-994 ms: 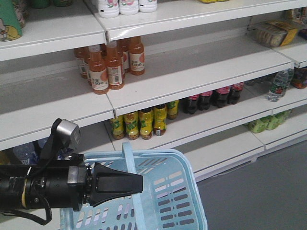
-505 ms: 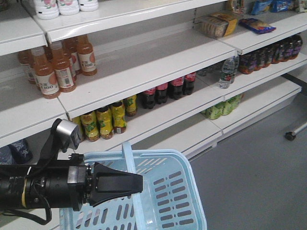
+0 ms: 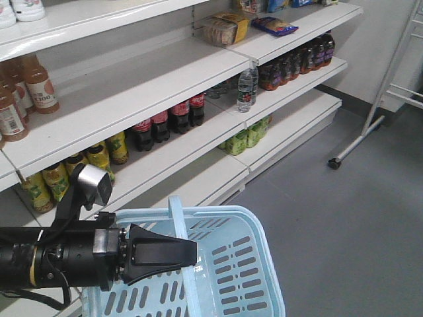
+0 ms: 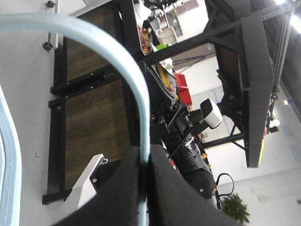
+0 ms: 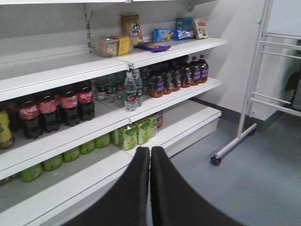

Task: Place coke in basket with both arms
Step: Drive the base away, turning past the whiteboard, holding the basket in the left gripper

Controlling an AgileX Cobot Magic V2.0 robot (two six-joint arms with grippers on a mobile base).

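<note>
Pinching the smooth hoop handle (image 4: 140,94) of the slotted plastic basket (image 3: 246,281), the tapered left end effector (image 4: 145,159) is clamping shut; the right end effector (image 5: 150,157) is sitting closed, empty.

The black left arm (image 3: 59,261) lies about level, reaching in from the left side, and a small silver-grey camera block (image 3: 92,185) stands above its wrist. Its tapered black left claw (image 3: 192,253) is closed on the light blue hoop handle (image 4: 141,94). The black right claw (image 5: 150,155) has both fingers pressed flat together.
</note>
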